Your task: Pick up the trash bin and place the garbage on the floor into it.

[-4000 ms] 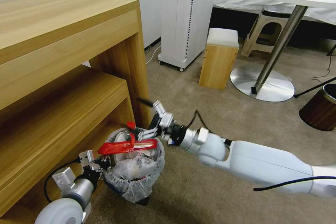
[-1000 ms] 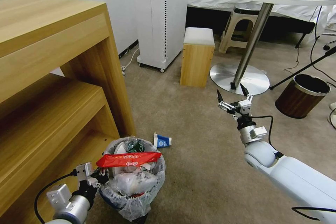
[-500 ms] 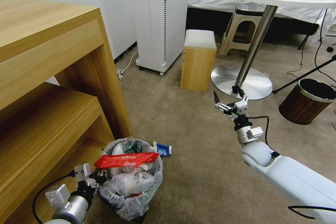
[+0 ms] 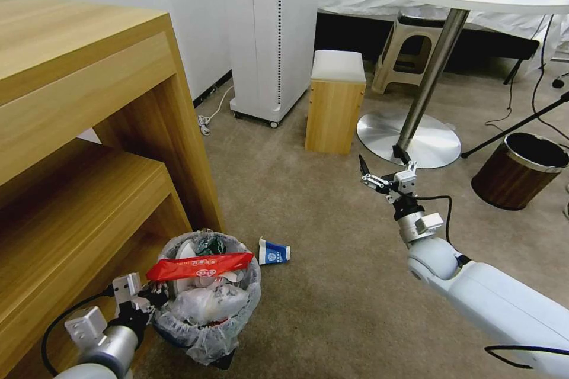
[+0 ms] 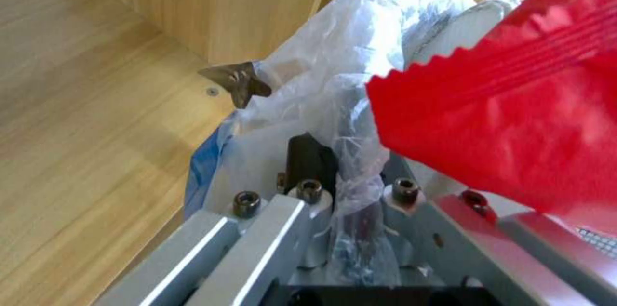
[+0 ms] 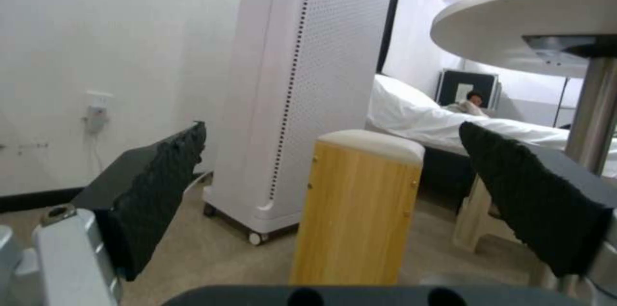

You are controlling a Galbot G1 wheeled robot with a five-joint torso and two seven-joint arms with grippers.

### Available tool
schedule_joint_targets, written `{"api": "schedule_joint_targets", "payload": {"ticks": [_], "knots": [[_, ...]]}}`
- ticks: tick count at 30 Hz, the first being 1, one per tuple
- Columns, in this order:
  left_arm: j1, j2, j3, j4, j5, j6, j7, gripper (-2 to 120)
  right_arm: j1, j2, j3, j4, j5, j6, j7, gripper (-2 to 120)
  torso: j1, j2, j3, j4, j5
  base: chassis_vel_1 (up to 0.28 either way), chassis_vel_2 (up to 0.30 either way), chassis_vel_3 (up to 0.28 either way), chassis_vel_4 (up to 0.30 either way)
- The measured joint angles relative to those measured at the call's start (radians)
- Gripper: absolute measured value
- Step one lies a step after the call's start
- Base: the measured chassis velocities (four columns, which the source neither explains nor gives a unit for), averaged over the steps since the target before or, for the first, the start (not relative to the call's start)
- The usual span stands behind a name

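Since the picture half a second back, the trash bin (image 4: 204, 302) and the left pincer (image 4: 155, 296) sit a touch further left in the head view, while the furniture holds its place, so the bin itself has shifted. That pincer is pinched on the bin's bagged rim on its left side, and the bin stands tilted slightly beside the foot of the wooden shelf unit (image 4: 89, 130) on the beige floor (image 4: 308, 284). A red bar wrapper (image 4: 198, 266) lies across the top of the heaped litter inside, with white crumpled pieces under it. A blue-white carton (image 4: 274, 253) lies on the carpet just right of the bin, apart from it. The right pincer (image 4: 382, 169) is held up in the air well to the right, its black fingers spread with nothing between them, in front of the round surface's metal foot (image 4: 409, 139); a brown wood-grain bin (image 4: 518, 172) stands further right. From the left wrist, the pincer (image 5: 334, 185) is clamped on the crinkled plastic bag (image 5: 334, 65) (blue showing at one fold), with the red wrapper (image 5: 508, 103) close over it and shelf wood behind. From the right wrist, the two black fingers (image 6: 151, 190) stand wide apart, framing a small wooden stool (image 6: 360, 205) and a tall white appliance (image 6: 302, 84)
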Motion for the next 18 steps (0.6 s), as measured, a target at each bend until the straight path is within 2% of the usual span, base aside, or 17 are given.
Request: {"api": "schedule_joint_targets", "payload": {"ticks": [13,18], "knots": [[0.015,-0.004,0.001,-0.019,0.002,0.001,0.0,3,0.041,0.012,-0.104,0.004,-0.018,-0.007,-0.037,100,0.0,0.0,0.0,-0.0002,0.0,0.0,0.0,0.0,0.0],[0.004,0.004,0.01,-0.024,-0.002,0.007,-0.004,3,0.054,-0.007,-0.156,0.032,-0.035,-0.021,-0.096,100,0.0,0.0,0.0,0.0,-0.0002,0.0,0.0,0.0,0.0]]}}
